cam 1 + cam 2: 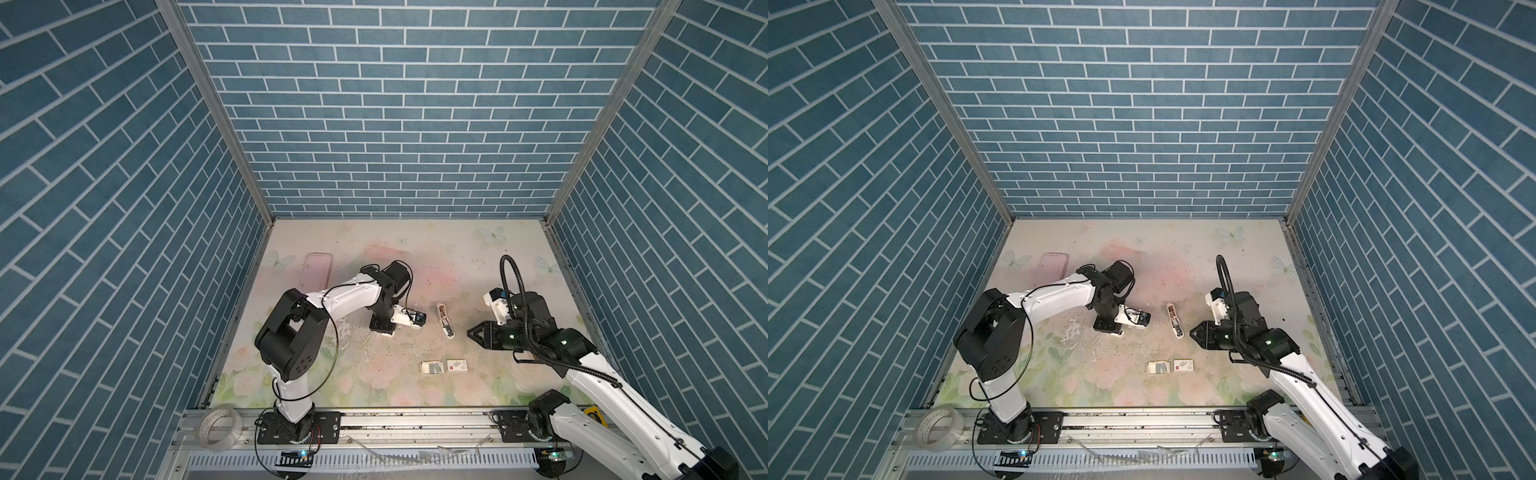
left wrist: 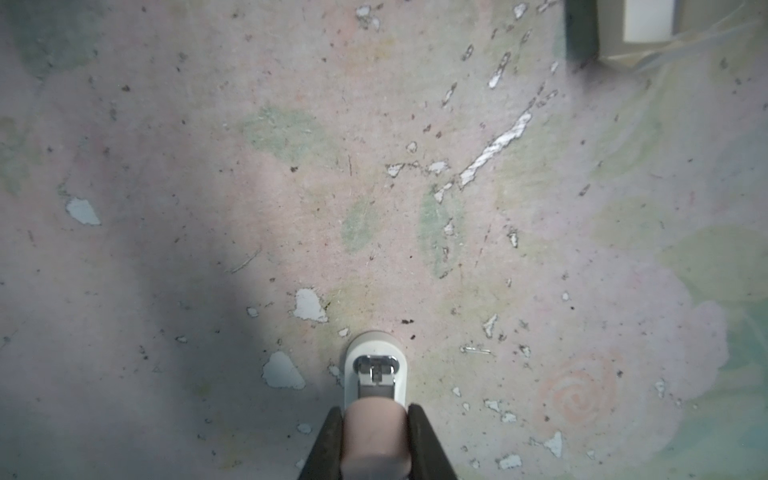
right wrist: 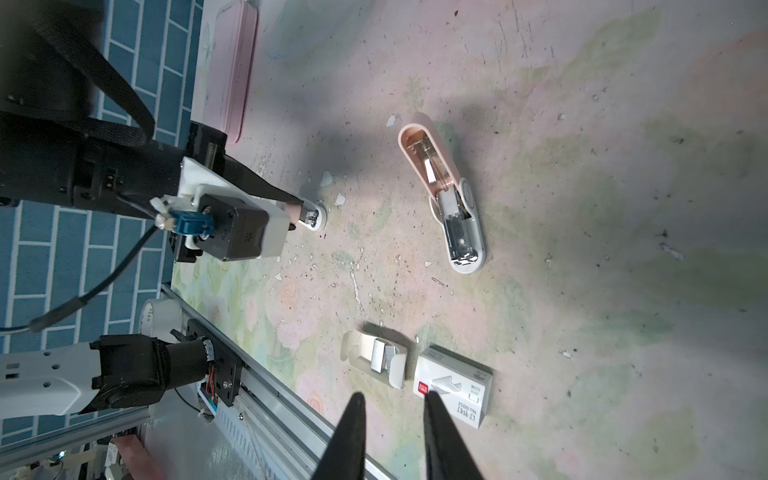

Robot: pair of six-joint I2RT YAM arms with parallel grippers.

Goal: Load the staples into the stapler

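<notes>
Left gripper (image 2: 375,409) clamps a stapler (image 2: 375,365); right gripper (image 3: 393,394), jaws apart, empty, has staples (image 3: 380,353) just ahead: likely light, brittle; pinch long sides.

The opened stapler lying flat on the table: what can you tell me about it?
The opened stapler has a pink plastic lid swung back flat, in line with its white base, whose shiny metal staple channel faces up. It lies near the middle of the floral table, and nothing but the table touches it. Whether the channel is loaded I cannot tell.
</notes>
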